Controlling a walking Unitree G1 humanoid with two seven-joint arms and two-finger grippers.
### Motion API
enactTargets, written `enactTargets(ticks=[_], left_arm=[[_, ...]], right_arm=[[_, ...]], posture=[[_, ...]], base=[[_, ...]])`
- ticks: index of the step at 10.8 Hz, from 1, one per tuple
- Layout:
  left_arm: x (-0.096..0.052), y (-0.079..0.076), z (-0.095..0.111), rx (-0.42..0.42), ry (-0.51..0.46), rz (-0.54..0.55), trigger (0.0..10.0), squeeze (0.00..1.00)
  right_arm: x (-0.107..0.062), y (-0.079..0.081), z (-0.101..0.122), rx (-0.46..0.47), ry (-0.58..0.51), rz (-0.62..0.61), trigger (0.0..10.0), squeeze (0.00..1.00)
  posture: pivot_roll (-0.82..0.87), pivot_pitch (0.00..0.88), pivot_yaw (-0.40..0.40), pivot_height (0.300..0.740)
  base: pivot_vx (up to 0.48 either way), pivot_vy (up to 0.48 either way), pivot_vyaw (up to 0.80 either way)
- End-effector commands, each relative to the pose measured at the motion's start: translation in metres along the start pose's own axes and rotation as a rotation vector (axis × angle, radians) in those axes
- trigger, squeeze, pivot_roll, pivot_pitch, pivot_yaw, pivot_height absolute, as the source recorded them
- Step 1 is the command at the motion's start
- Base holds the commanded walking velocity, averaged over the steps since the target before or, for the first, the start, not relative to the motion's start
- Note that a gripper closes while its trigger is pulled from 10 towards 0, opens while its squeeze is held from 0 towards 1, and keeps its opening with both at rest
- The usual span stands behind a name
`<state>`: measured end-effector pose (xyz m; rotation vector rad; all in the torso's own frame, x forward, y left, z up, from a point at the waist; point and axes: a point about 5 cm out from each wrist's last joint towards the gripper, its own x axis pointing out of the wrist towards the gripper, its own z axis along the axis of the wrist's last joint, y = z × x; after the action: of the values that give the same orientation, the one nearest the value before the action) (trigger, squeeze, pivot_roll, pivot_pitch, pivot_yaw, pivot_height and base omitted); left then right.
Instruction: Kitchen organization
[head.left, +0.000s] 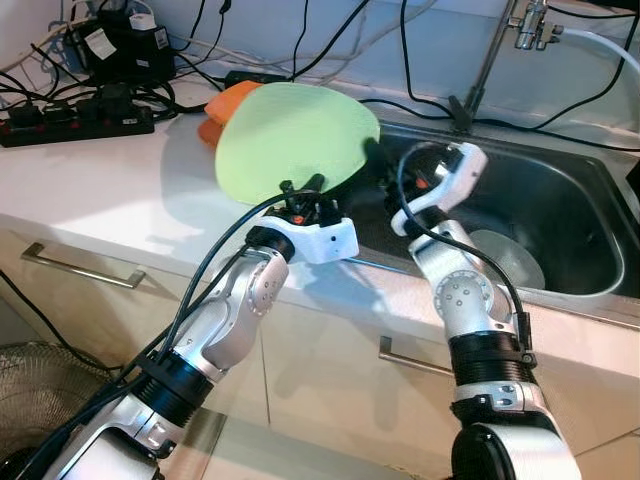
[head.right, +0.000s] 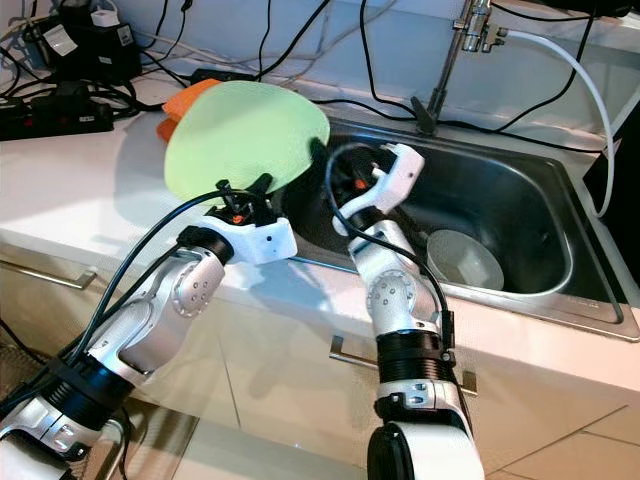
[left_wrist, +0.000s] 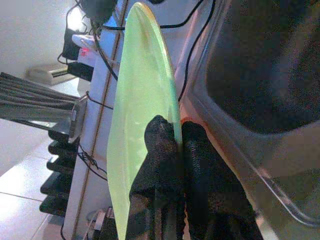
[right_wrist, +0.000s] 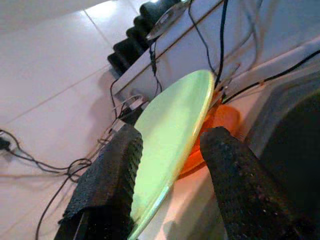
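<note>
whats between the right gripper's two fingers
The green plate's rim sits edge-on in the gap of the right gripper, touching neither finger in the right wrist view. The left gripper pinches the plate.

No text, brand, number or sign can be read anywhere. The white labels on the black adapters (head.left: 104, 42) at about ten o'clock on the counter (head.left: 100, 180) are too small and blurred to make out, and the green plate (head.left: 296, 140), the sink (head.left: 560, 215) and the robot's arms carry no legible markings.
</note>
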<state>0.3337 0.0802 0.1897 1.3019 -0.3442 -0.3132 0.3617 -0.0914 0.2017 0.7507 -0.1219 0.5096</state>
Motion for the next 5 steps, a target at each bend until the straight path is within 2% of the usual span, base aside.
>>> enactTargets(ticks=[1,5], left_arm=[[0.0053,0.0125,0.0089,0.027,-0.049,0.041,10.0,0.0],[0.0045,0.0116,0.0149,0.021,-0.093,0.049,10.0,0.0]], right_arm=[[-0.0018,0.0025,0.0033,0.01,-0.001,0.018,10.0,0.0],[-0.004,-0.0004,-0.0027,0.019,0.027,0.003,10.0,0.0]], posture=[[0.22,0.0,-0.044,0.74],[0.23,0.0,-0.049,0.74]], base=[[0.0,0.0,0.0],[0.0,0.0,0.0]])
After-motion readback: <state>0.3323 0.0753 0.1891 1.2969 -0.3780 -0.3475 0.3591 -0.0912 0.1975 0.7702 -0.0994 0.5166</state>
